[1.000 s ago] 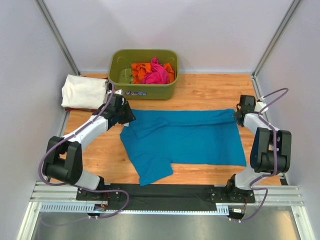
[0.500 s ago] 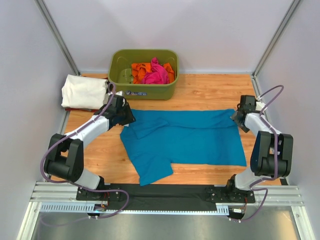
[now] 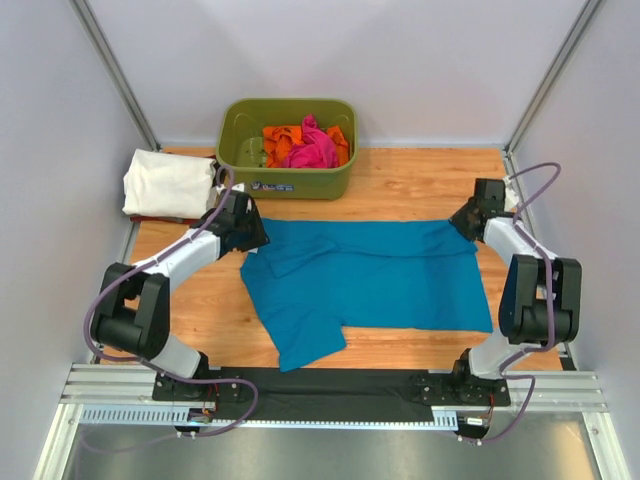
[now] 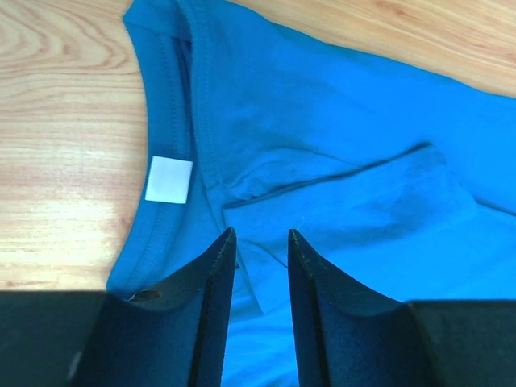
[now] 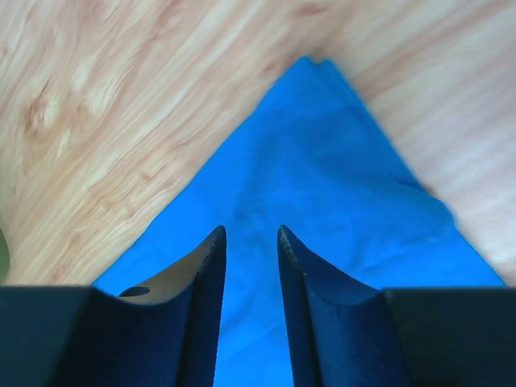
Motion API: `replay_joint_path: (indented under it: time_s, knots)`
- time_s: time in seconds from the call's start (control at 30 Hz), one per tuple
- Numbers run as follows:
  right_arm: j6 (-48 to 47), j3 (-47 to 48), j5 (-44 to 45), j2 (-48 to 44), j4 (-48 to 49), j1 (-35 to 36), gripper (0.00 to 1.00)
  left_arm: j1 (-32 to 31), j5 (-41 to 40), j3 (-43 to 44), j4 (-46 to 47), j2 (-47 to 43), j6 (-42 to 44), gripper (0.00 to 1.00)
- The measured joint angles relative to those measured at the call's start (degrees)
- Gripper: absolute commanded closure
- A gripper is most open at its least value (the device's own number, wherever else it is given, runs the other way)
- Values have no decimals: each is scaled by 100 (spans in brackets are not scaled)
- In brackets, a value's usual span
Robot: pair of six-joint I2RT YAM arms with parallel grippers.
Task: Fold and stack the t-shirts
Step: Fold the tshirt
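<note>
A teal-blue t-shirt lies spread flat on the wooden table, one sleeve trailing toward the near edge. My left gripper sits low over its far-left corner by the collar; the left wrist view shows the collar's white label and the jaws open over a fold of cloth. My right gripper is over the far-right corner, open, with teal cloth showing between its fingers. A folded white t-shirt rests at the far left. Pink and orange t-shirts lie crumpled in the tub.
The olive-green plastic tub stands at the back, just beyond the left gripper. Metal frame posts and white walls close in both sides. Bare wood shows behind the teal shirt and to its left.
My right gripper has moved left and slightly back onto the shirt's far-right corner, and its jaws have come apart. The left gripper has hardly moved, and the shirt lies as before.
</note>
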Motion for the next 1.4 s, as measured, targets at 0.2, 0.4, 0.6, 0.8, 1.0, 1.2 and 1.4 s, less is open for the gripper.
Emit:
replay_joint_path:
  time_s: [0.2, 0.4, 0.6, 0.8, 1.0, 1.2, 1.4]
  knots:
    - [-455, 428, -393, 605, 190, 426, 82, -17, -203, 323, -85, 605, 94, 59]
    - [-546, 697, -828, 1191, 345, 448, 92, -35, -166, 651, -31, 1176, 238, 60]
    - [-682, 730, -1158, 1447, 297, 774, 91, -74, -17, 686, -59, 1355, 284, 59]
    - [-852, 855, -1519, 1425, 302, 1690, 86, -125, -4, 531, -129, 1154, 256, 50]
    - [-907, 1281, -1880, 1427, 291, 2514, 83, -133, -28, 284, -387, 461, 153, 42]
    - [-662, 942, -1602, 903, -15, 2579, 50, -136, -55, -420, -765, -890, -407, 30]
    - [-149, -125, -719, -1163, -1040, 2297, 16, -389, -116, -1421, -1541, -2796, -1370, 29]
